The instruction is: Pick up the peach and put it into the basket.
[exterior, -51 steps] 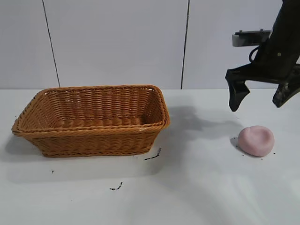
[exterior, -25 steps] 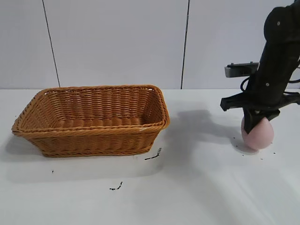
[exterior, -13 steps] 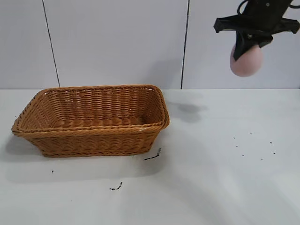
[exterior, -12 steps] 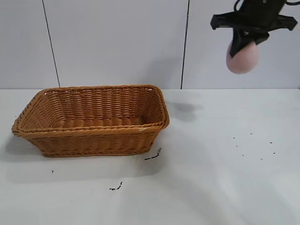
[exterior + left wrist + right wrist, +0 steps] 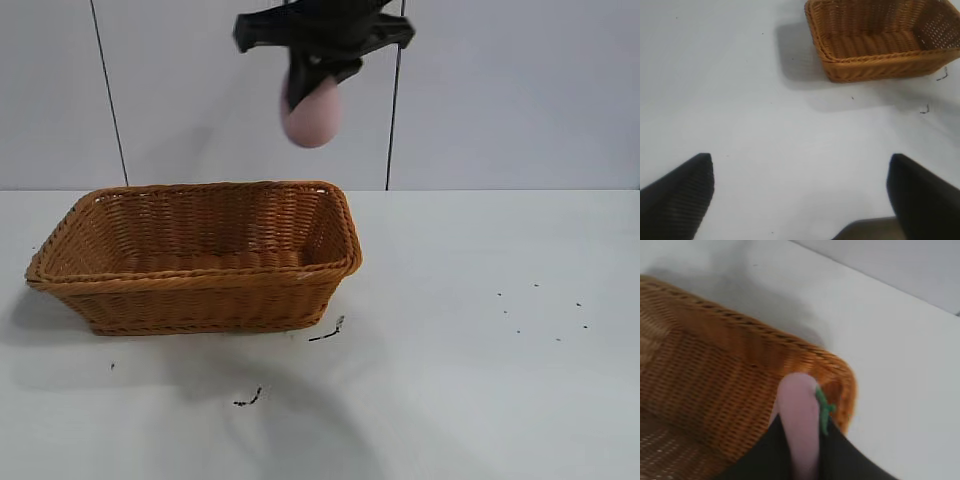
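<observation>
My right gripper (image 5: 312, 75) is shut on the pale pink peach (image 5: 312, 112) and holds it high in the air, above the right end of the orange-brown wicker basket (image 5: 195, 255). In the right wrist view the peach (image 5: 800, 422) sits edge-on between the two dark fingers, with a small green stem on its side, and the basket's corner (image 5: 835, 370) lies below it. My left gripper (image 5: 800, 192) is open and empty over bare table, away from the basket (image 5: 880, 42).
The white table (image 5: 480, 330) has small dark specks at the right, where the peach lay, and a few dark marks (image 5: 328, 330) in front of the basket. A grey panelled wall stands behind.
The right gripper came down on the peach at the right of the table, closed on it, lifted it high, and carried it left to above the basket's right end.
</observation>
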### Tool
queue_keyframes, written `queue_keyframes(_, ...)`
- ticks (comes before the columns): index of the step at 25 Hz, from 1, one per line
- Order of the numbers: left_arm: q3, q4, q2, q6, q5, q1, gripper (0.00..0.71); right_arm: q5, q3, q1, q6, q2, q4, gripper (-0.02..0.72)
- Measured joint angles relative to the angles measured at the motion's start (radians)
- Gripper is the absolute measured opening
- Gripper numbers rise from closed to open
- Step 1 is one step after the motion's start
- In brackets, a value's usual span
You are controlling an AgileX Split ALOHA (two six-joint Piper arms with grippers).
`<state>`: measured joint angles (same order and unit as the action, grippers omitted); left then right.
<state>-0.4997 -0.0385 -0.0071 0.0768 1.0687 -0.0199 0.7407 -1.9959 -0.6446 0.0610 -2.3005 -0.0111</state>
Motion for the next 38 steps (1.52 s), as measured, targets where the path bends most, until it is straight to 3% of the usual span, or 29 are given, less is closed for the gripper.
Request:
queue_keyframes(2,0.0,0.0,0.0,0.0,0.0,0.0,0.692,-0.008,0.0,-0.002,0.003,-0.028,0.003,0.097)
queue_keyframes(3,0.0,0.0,0.0,0.0,0.0,0.0,0.692,-0.009,0.0,-0.002,0.003,-0.04,0.005,0.162)
queue_keyframes(7,0.0,0.0,0.0,0.0,0.0,0.0,0.692,-0.012,-0.002,-0.002,0.003,-0.048,0.005,0.56)
queue_keyframes(9,0.0,0.0,0.0,0.0,0.0,0.0,0.692,-0.008,-0.019,-0.002,0.003,-0.047,0.004,0.647)
queue_keyframes(13,0.0,0.0,0.0,0.0,0.0,0.0,0.692,0.071,-0.097,-0.002,0.003,-0.047,0.002,0.687)
queue_keyframes(20,0.0,0.0,0.0,0.0,0.0,0.0,0.692,0.277,-0.291,0.051,0.003,-0.044,0.011,0.689)
queue_keyframes(33,0.0,0.0,0.0,0.0,0.0,0.0,0.692,0.416,-0.324,0.457,0.003,-0.038,0.004,0.689)
queue_keyframes(38,0.0,0.0,0.0,0.0,0.0,0.0,0.692,0.472,-0.324,0.569,0.003,-0.038,0.001,0.689)
